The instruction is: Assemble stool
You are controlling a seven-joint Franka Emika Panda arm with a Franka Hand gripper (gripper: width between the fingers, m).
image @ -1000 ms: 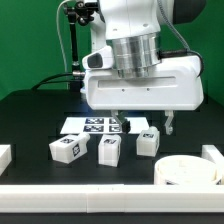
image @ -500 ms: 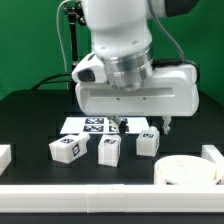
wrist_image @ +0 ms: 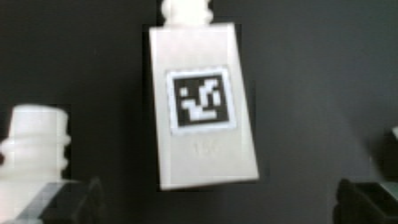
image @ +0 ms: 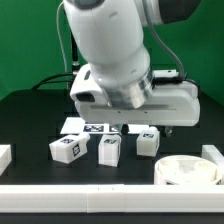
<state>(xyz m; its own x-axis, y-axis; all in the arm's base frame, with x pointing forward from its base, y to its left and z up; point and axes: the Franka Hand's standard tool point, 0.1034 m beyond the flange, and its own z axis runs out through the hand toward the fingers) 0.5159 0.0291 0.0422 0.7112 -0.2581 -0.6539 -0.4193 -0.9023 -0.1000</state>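
Three white tagged stool legs are in a row on the black table: one at the exterior view's left (image: 68, 148), one in the middle (image: 110, 150), one at the right (image: 147, 142). The round rimmed seat (image: 188, 172) lies at the front right. My gripper (image: 143, 128) hangs open just above and behind the right leg. In the wrist view a leg (wrist_image: 201, 105) lies lengthwise with its tag facing the camera. Its near end just reaches the gap of my open gripper (wrist_image: 217, 205), touching neither finger. Another leg (wrist_image: 36, 140) shows at the edge.
The marker board (image: 92, 127) lies behind the legs, partly under my hand. White border rails run along the front (image: 100, 196), the left (image: 5, 155) and the right (image: 212, 154) of the table. Cables and a stand rise at the back left.
The arm has swung and tilted toward the exterior view's left, and the hand has sunk a little nearer the legs. The jaws stay open; no part has moved.
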